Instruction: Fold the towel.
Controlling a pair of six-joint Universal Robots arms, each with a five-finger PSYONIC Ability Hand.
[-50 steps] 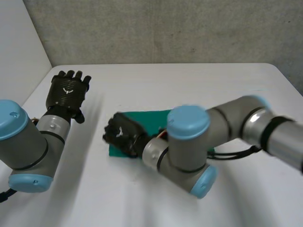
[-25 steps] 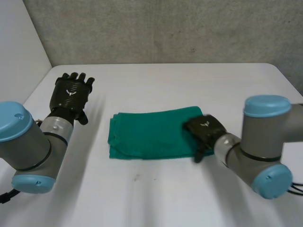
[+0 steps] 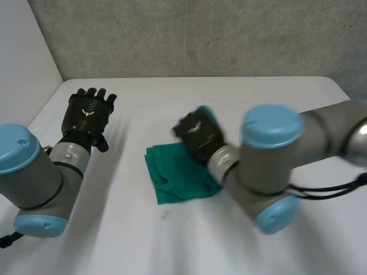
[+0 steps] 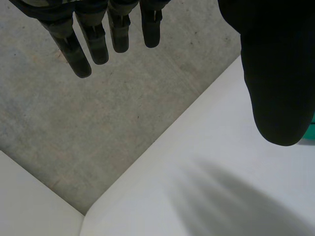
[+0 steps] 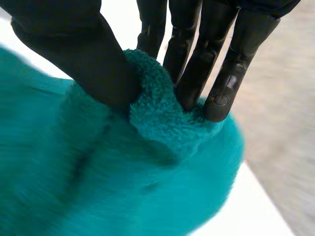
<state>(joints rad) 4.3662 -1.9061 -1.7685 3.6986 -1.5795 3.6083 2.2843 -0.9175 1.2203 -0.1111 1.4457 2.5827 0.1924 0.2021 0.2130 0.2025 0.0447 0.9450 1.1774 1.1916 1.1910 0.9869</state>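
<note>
A green towel (image 3: 179,175) lies folded on the white table (image 3: 172,103) near its middle. My right hand (image 3: 198,133) is over the towel's far side and lifts one end of it. In the right wrist view its thumb (image 5: 88,54) and fingers (image 5: 197,64) pinch a bunched fold of the towel (image 5: 162,123). My left hand (image 3: 87,112) hovers at the table's left side, apart from the towel, with straight fingers (image 4: 93,34) and nothing in it. A sliver of the towel (image 4: 310,135) peeks out beside its thumb (image 4: 275,73).
A grey wall (image 3: 200,34) runs behind the table's far edge. A white panel (image 3: 23,69) stands along the left side. Bare table surface lies in front of the towel and to the right of my right arm (image 3: 269,166).
My right hand has taken hold of the towel's right end and carried it up and to the left over the rest. The towel now covers a shorter stretch. The left hand stays put.
</note>
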